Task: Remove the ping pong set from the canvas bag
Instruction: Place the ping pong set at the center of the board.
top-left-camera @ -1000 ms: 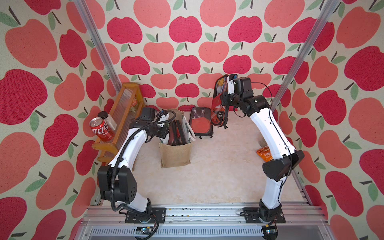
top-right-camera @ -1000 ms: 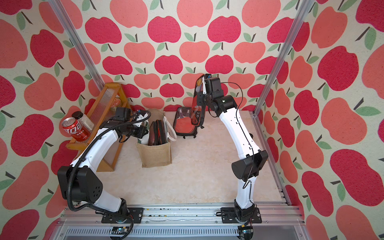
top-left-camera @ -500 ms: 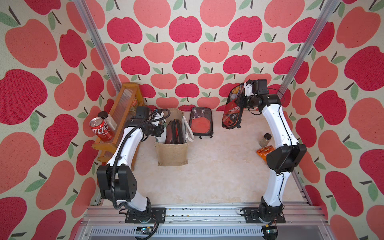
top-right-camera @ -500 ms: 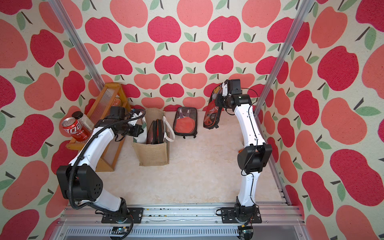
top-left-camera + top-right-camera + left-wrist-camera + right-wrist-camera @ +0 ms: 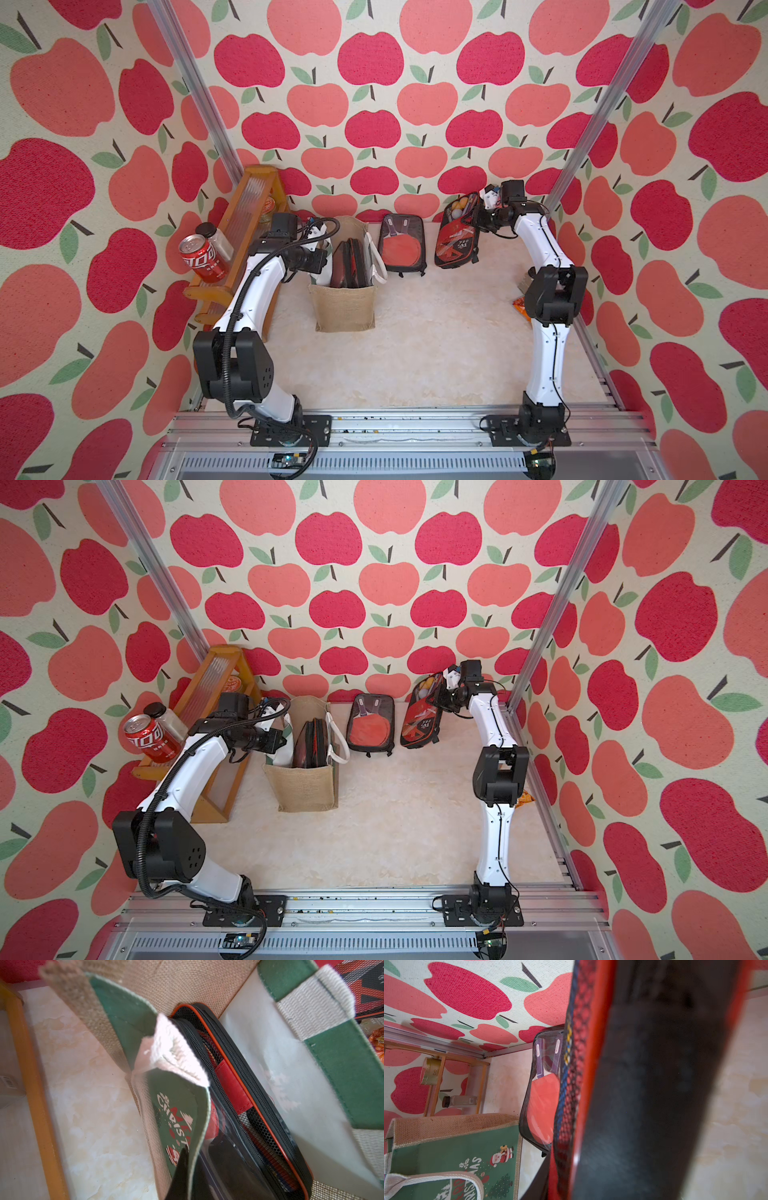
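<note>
**While Pinched at the Rim, Bag Upright and One Case Held Beside**

While pinched at its 9 o'clock rim, upright on the desk [image 5: 415, 353] at about 10 o'clock of the desk's centre: canvas bag [image 5: 343, 307], tan jute front, green-and-white side panels. Left jaws clamped tight on the green side panel close to a handle, one dark finger [image 5: 181, 1169] outside the cloth. Inside the bag, on edge: dark zipped ping pong cases [image 5: 349, 266] with red piping and mesh, filling the mouth from 12 to 6 o'clock.

At 2 o'clock of the bag, just beside it and flat on the desk: clear-fronted ping pong case [image 5: 401, 249], red paddle showing through. At 3 o'clock of that one, tilted near upright: red-and-black ping pong case [image 5: 457, 241], orange and white balls at its top end, gripped near that end by the right jaws, narrowly parted around it. Lower end on the desk or just off it: cannot tell.

At 9 o'clock of the bag, wooden shelf [image 5: 249, 216] against the wall, red soda can [image 5: 202, 259] and dark-lidded jar [image 5: 218, 243] on it. At the 3 o'clock desk edge, orange snack packet [image 5: 520, 309].
</note>
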